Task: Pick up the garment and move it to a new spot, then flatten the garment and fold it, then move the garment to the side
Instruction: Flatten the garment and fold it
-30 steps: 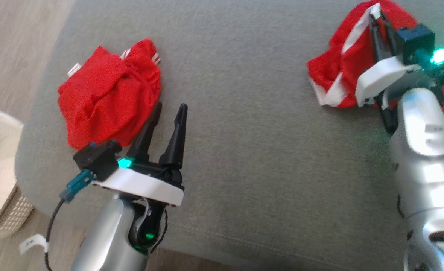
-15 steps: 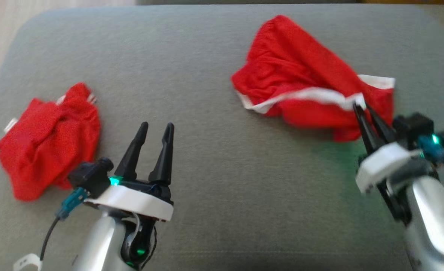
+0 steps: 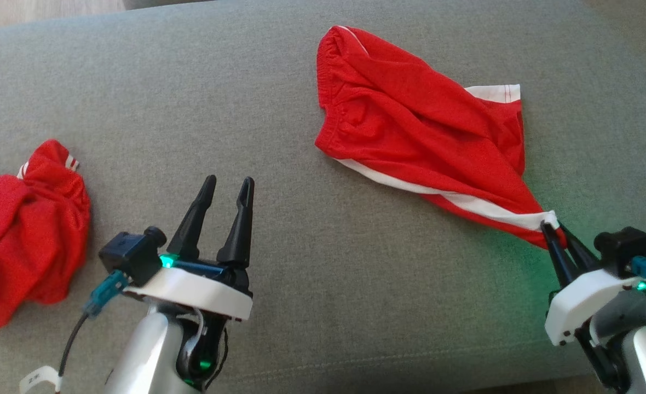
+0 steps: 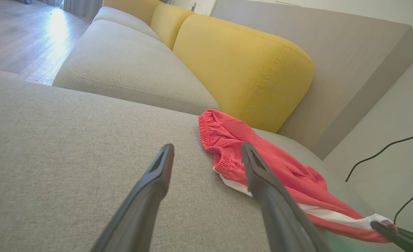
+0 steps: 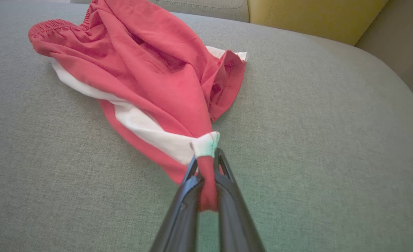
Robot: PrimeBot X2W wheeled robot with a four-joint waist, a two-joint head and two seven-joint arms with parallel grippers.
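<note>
- The right jaws are seen pressed together on a white-edged corner of the garment [image 3: 421, 131]. The cloth is bunched to a narrow neck between them.
- From the right jaws the garment is drawn out ahead and to their left. Its far part is spread on the grey seat cushion [image 3: 279, 306].
- The left jaws are held wide apart with nothing between them. Their fingertips [image 3: 208, 183] are poised over bare cushion, well apart from the garment, which lies ahead and to their right.
- A second red garment [image 3: 22, 235], crumpled in a heap, is shown in the head view alone, on the cushion to the left of the left jaws.
- The grip itself is shown closest in the right wrist view. There the pinched cloth [image 5: 206, 168] is seen running down between the two fingers, with the white band [image 5: 147, 131] leading away from them.
- In the right wrist view the elastic waistband [image 5: 49, 26] is placed at the end farthest from the right jaws.
- The surroundings are given by the left wrist view: yellow back cushions [image 4: 241, 66] beyond the garment [image 4: 262, 164], a wooden floor [image 4: 17, 42] far to the left, and dark cables [image 4: 385, 154] to the right.
- In that view the tips of the right jaws are caught at the lower right corner, closed on the garment's end.
</note>
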